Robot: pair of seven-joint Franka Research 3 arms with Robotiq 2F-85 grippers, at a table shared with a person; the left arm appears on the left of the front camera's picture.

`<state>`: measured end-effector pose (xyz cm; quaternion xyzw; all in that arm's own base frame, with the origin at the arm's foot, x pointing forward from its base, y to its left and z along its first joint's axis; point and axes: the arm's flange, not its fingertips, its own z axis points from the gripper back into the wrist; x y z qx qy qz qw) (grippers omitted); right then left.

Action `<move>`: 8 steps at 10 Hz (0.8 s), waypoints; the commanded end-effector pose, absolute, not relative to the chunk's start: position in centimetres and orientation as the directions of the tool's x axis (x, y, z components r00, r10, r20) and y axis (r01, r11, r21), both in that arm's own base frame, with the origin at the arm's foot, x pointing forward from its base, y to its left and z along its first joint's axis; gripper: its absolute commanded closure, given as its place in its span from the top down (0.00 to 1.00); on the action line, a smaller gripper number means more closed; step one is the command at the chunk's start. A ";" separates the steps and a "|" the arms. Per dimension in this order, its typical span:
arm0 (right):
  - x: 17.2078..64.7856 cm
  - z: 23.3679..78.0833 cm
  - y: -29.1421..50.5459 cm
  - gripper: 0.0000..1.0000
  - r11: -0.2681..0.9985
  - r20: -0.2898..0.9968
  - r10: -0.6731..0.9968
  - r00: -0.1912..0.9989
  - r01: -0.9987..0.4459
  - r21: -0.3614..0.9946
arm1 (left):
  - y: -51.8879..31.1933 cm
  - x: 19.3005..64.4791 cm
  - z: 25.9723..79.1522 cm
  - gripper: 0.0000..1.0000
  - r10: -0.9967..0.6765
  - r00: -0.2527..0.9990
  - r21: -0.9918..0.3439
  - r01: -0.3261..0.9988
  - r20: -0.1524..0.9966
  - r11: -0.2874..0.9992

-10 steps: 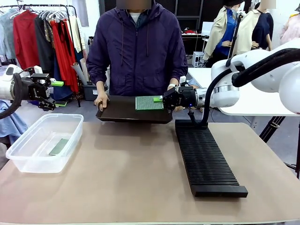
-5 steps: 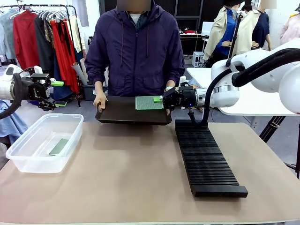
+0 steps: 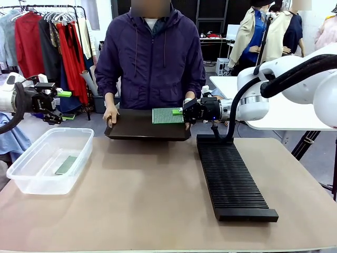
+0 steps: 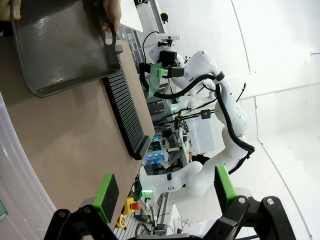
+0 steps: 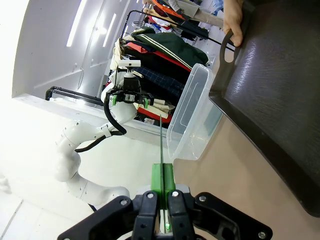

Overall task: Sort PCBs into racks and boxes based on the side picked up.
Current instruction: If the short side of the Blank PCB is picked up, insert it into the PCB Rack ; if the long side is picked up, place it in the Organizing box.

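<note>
1. No word, brand, number or sign can be read anywhere from where I stand.
2. The PCB (image 3: 167, 116) pinched in the right tool (image 3: 179, 112) is too small and too far off for me to tell whether its face carries any print.
</note>
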<state>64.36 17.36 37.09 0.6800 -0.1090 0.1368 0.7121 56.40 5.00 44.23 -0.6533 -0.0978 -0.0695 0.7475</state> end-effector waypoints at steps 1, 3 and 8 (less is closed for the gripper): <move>64.3 37.1 17.6 0.00 0.037 0.342 0.049 0.939 -0.344 0.938 | 5.1 56.4 44.4 1.00 0.026 0.970 -0.962 0.235 0.241 0.140; 64.3 37.1 17.6 0.00 0.037 0.342 0.049 0.939 -0.344 0.938 | 5.1 56.4 44.4 1.00 0.026 0.970 -0.962 0.235 0.241 0.140; 63.9 38.6 14.9 0.00 -0.022 0.391 0.071 0.918 -0.390 0.921 | 5.1 56.4 44.4 1.00 0.026 0.970 -0.962 0.235 0.241 0.140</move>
